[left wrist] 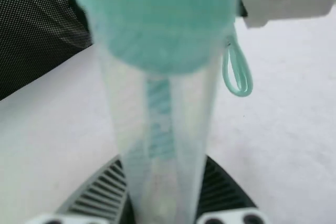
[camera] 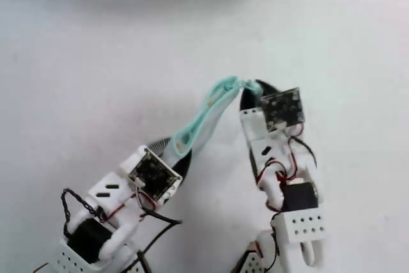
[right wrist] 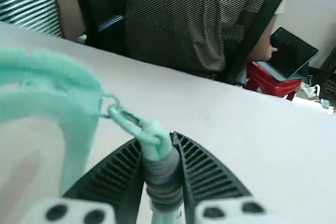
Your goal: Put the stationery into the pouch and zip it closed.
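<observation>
Looking down, high view: mint pouch (camera: 203, 119) spans between left gripper (camera: 174, 151) and right gripper (camera: 248, 89), over the tabletop (camera: 89, 62).
Left wrist view: left gripper clamps the pouch's end.
Right wrist view: right gripper pinches the zipper pull (right wrist: 156, 145).
</observation>
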### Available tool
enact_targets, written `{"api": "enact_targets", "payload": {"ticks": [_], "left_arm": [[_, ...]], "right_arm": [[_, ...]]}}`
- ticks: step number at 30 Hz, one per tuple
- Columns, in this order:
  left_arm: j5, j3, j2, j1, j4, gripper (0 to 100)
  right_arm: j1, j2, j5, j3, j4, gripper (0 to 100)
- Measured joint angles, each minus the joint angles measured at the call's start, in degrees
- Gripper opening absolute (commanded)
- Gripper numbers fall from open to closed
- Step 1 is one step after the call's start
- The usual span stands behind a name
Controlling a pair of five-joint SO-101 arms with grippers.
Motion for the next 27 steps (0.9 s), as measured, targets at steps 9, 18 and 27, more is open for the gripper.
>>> {"api": "enact_targets", "payload": {"ticks": [9,18,27], "left_arm": [[-0.1,0.0,0.0,0.1,-0.4,2],[0.2,-0.2,-0.2,0.2,-1.1,2],[0.2,-0.7,-0.2,-0.2,-1.1,2]], "right_arm": [[-4.0,-2.5,1.7,-16.9,15.4,1.9],[-15.8,0.5,3.8,-34.1,32.3,1.9],[-22.8,24.4,3.8,-63.7,51.0,1.9]]}}
